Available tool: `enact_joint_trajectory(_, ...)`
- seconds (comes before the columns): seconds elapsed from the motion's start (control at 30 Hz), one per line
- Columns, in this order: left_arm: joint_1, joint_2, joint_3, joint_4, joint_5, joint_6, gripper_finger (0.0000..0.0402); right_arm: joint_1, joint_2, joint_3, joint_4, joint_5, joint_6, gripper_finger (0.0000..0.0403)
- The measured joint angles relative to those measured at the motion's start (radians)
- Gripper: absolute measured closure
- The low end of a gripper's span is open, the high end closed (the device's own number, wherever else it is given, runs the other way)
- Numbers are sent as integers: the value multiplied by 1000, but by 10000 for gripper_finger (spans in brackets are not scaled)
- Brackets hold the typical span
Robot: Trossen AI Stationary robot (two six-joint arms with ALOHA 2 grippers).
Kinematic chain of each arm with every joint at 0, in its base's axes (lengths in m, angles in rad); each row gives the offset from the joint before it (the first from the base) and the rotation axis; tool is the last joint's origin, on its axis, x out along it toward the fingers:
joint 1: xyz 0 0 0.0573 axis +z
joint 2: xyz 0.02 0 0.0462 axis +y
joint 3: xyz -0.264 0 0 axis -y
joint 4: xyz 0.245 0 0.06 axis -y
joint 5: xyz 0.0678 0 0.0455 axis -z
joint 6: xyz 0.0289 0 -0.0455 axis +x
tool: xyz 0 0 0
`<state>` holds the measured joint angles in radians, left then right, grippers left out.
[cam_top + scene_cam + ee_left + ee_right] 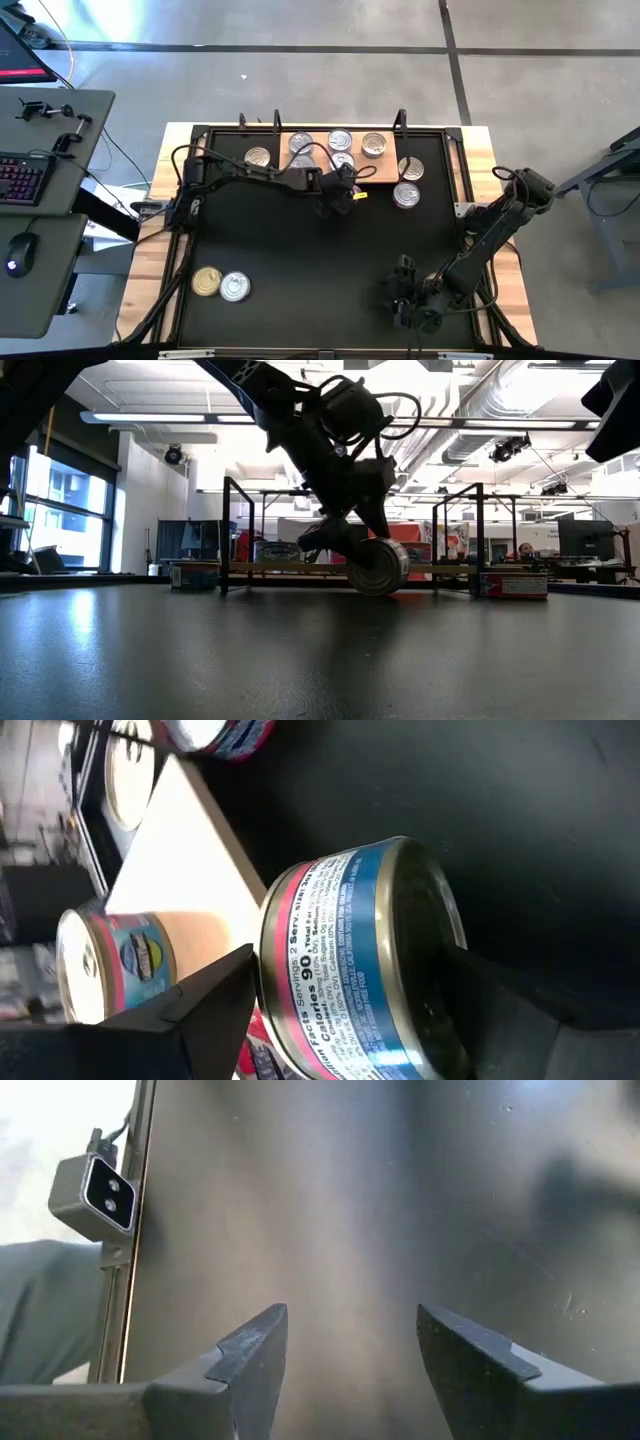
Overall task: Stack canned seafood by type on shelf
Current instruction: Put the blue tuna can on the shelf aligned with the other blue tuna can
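1. Overhead camera: the left gripper [338,197] reaches across the black mat [300,270] to the front edge of the pale wooden shelf [385,168], its fingers closed on a can that its own bulk mostly hides here. Silver-lidded cans on the shelf [340,140] stand in a cluster, one more silver can [257,157] sits on the mat just left of the board, and another [405,195] lies just off its right front corner. A gold-lidded can [206,281] and a silver one [235,288] touch each other near the mat's front left. The right gripper [402,295] waits low over the mat's front right, right beside a gold-lidded can that its arm partly hides.

2. Table-level camera: the left gripper [345,545] grips the held can [378,566] tilted on its side, its lower edge at or just above the mat, in front of the shelf [280,568].

3. Left wrist camera: the held can [360,960], with a blue and pink label, sits clamped between the two dark fingers [200,1010]; the shelf [190,850] lies just beside it, with another can [110,960] on it.

4. Right wrist camera: the right gripper [350,1370] stands partly spread with only bare mat [300,1200] between its fingers.
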<state>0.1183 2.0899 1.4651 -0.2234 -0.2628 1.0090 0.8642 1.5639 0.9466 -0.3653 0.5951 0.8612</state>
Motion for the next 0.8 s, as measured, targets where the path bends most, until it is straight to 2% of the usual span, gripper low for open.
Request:
enact_joint_trajectory(0.17,0,0,3,-8,36,-109,130,0,0,0,14,3,2,187)
enact_joint_trajectory(0.4,-27,-5,-7,6,5,-279,217,0,0,0,25,6,-7,187)
enact_joint_trajectory(0.5,-53,-5,-7,-1,-7,-329,218,7,0,0,33,31,-32,187)
enact_joint_trajectory(0.7,-145,-21,-11,-21,-22,-461,219,77,43,0,42,229,-120,187)
enact_joint_trajectory(0.8,-191,-48,-47,-6,-20,-537,219,117,93,0,42,322,-99,187)
